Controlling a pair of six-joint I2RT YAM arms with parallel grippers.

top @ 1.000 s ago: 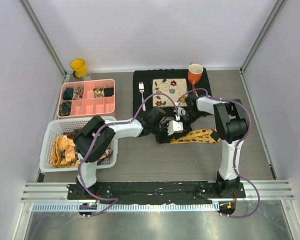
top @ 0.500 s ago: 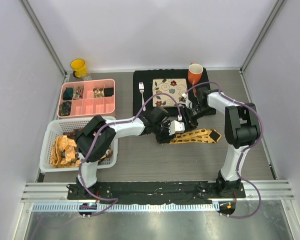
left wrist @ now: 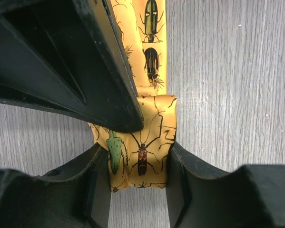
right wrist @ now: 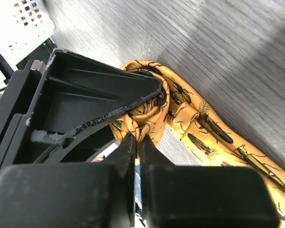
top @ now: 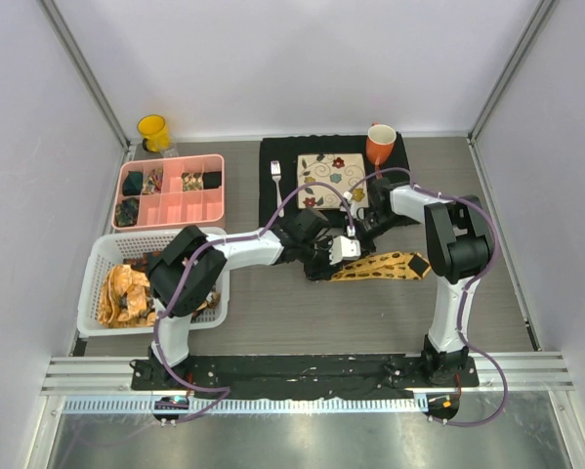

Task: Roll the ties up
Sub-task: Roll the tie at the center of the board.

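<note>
We judge the tie [top: 385,266], lying mid-worktop [top: 302,327] toward its right edge, to be light, soft and slippery, best taken across the rolled end, where the left gripper [left wrist: 137,164] clasps it, while the right gripper [right wrist: 135,142], pressed together, touches the roll.

No text, label, brand, number or sign can be read in any of the three views. Print on the tie [left wrist: 143,151] is insects only, no lettering
</note>
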